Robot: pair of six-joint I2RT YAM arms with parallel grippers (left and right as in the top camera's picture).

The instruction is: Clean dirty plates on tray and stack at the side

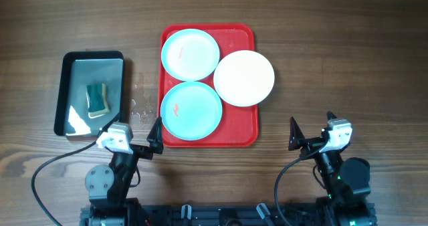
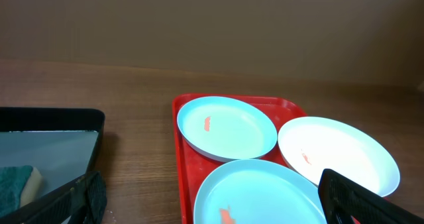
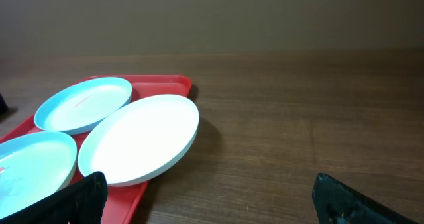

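Observation:
The red tray (image 1: 242,124) lies in the middle of the table and holds three plates. Two are pale turquoise with reddish smears, one at the far end (image 1: 190,54) and one at the near end (image 1: 191,109). The white plate (image 1: 243,77) overhangs the tray's right rim. My left gripper (image 1: 132,130) is open near the tray's near-left corner, holding nothing. In the left wrist view its fingers (image 2: 344,197) frame the near turquoise plate (image 2: 258,191). My right gripper (image 1: 312,127) is open over bare table, right of the tray. The white plate (image 3: 142,138) shows in the right wrist view.
A black-rimmed metal pan (image 1: 67,85) with a green sponge (image 1: 97,99) in it sits left of the tray. Small water drops (image 1: 138,107) lie on the wood between pan and tray. Bare wooden table (image 1: 348,59) stretches to the right.

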